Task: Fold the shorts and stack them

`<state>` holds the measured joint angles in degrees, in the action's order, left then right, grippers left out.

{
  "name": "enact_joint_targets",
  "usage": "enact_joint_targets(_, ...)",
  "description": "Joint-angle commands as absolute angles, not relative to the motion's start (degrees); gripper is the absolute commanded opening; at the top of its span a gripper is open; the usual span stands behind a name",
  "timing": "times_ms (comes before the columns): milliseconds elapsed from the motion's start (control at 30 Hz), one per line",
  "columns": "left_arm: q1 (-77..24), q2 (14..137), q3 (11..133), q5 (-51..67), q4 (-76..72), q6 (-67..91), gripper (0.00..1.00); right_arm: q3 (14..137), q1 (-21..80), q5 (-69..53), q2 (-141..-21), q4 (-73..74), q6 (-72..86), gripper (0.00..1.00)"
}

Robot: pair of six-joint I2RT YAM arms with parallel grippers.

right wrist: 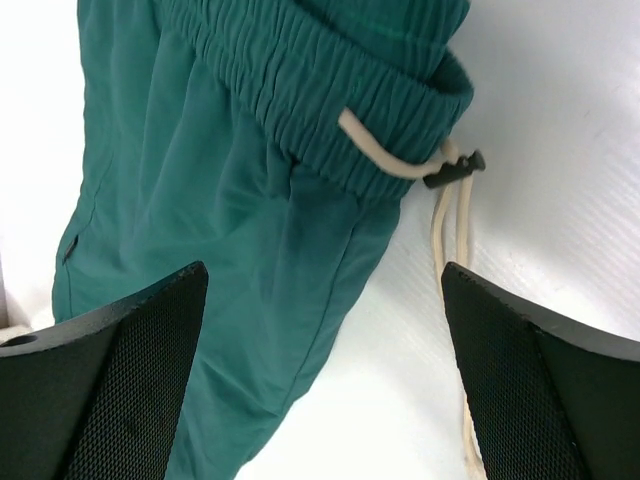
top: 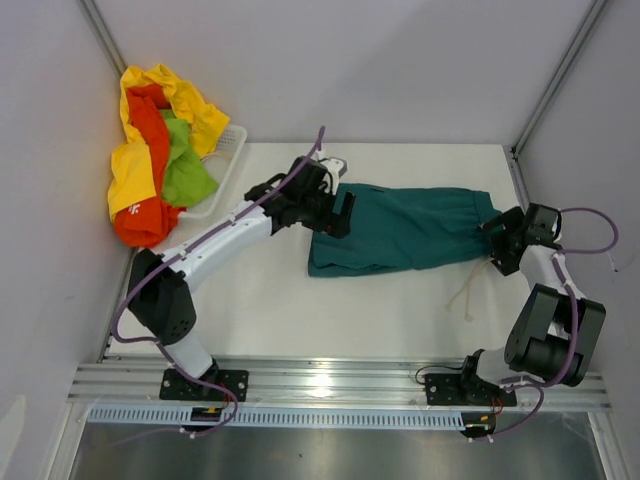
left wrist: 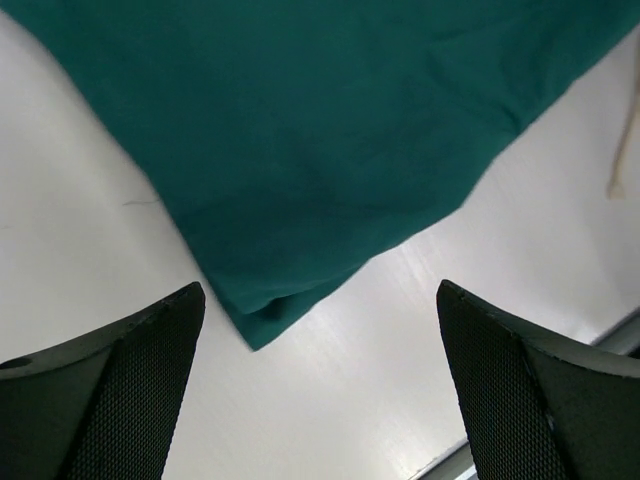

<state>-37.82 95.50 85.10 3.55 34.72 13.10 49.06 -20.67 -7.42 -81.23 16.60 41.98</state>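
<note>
surface: white table [top: 260, 300], grey walls.
teal shorts [top: 400, 230]: one pair, flat mid-table, waistband rightward.
left gripper [left wrist: 320, 290]: jaws spread above the hem corner.
right gripper [right wrist: 325, 270]: jaws spread over the waistband.
heaped shorts [top: 150, 160]: yellow, orange-red, lime, in one basket [top: 232, 140], far left.

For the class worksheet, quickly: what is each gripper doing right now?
Left gripper: open, holding nothing, at the teal shorts' leg end.
Right gripper: open, holding nothing, by their waistband.

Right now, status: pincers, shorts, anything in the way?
Left pincer open, empty, at leg hem. Right pincer open, empty, at waistband. Teal shorts flat on table. Nothing blocking; other shorts heaped over basket.
</note>
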Motion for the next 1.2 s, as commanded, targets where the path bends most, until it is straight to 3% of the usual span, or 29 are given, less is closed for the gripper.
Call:
enact_joint_targets(0, -39.64, 96.41, 84.47, 5.79, 27.0, 16.69, 0.98, 46.32, -21.18, -10.9, -77.43, 8.79, 42.71, 0.99)
enact_joint_targets(400, -41.13, 108.28, 88.86, 8.44, 21.45, 21.62, 0.95, 40.34, -23.73, -12.48, -83.05, -5.52, 49.22, 0.99)
enact_joint_targets(867, -42.36, 104.24, 69.44, 12.22, 13.53, 26.19, 0.89, 40.43, -23.47, -10.02, -93.16, -16.52, 52.03, 0.93)
enact_joint_targets(933, -42.1, 105.55, 69.34, 12.83, 13.89, 25.58, 0.86, 41.22, -22.86, -9.23, -94.92, -16.52, 52.21, 0.92)
enact_joint_targets(1167, -41.92, 108.46, 67.95, 13.98, 15.38, 25.14, 0.63, 42.89, -21.71, -7.82, -99.75, -18.81, 53.35, 0.86)
